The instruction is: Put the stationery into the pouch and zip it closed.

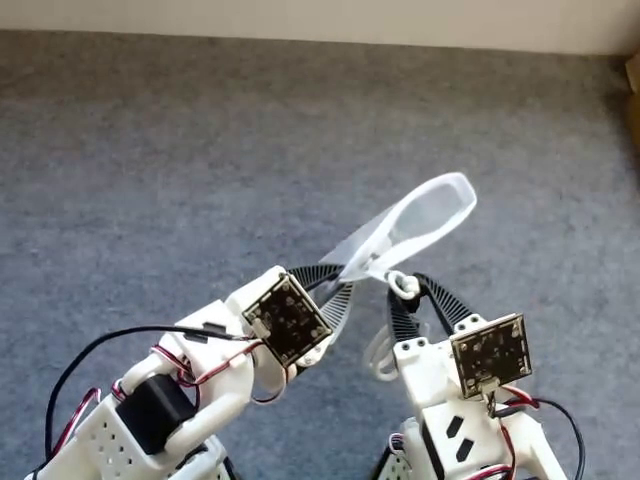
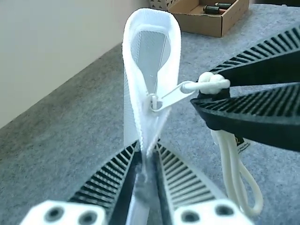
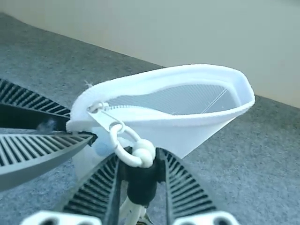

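A white mesh pouch (image 1: 410,222) hangs in the air above the grey surface, its mouth gaping wide (image 3: 187,101). My left gripper (image 1: 340,285) is shut on the pouch's near end (image 2: 146,152), at the seam below the zip. The zip slider (image 2: 154,102) sits close to that end. A white cord with a knot (image 3: 143,154) runs from the zip pull (image 3: 105,122), and my right gripper (image 3: 140,164) is shut on that cord just behind the knot (image 1: 403,285). A loop of the cord (image 2: 234,173) dangles below. Inside the pouch only bare mesh shows.
Grey carpet (image 1: 150,150) covers the table under both arms. A pale wall (image 1: 320,15) borders the far edge. An open cardboard box (image 2: 211,16) with dark items stands off at the side, far from the arms.
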Robot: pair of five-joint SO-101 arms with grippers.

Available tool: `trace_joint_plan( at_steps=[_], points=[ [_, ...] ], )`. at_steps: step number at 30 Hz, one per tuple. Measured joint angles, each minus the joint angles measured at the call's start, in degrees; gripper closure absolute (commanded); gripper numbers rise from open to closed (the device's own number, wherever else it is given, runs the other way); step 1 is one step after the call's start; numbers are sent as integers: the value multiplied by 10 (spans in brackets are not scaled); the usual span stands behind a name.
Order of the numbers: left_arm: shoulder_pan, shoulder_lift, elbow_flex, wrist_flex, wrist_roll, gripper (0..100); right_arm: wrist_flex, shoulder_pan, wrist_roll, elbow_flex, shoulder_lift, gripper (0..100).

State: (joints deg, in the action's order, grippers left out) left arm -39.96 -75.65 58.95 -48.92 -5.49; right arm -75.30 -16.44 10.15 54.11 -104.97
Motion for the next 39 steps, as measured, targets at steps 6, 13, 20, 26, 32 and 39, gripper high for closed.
trace_joint_plan(
  at_steps=[6,13,20,26,32,39],
  points=[
    [0,-1,-1,-5,0,995,22,31,0,0,0,993],
    [0,-1,-1,-5,0,995,44,43,0,1,0,993],
    [4,-1,-2,-16,0,995,75,43,-13,2,1,993],
    [4,-1,-3,-18,0,995,113,65,-15,3,6,993],
    [4,-1,-9,-19,0,995,152,105,-14,4,7,994],
    [4,-1,-9,-20,-1,995,183,109,-14,17,7,994]
  ],
)
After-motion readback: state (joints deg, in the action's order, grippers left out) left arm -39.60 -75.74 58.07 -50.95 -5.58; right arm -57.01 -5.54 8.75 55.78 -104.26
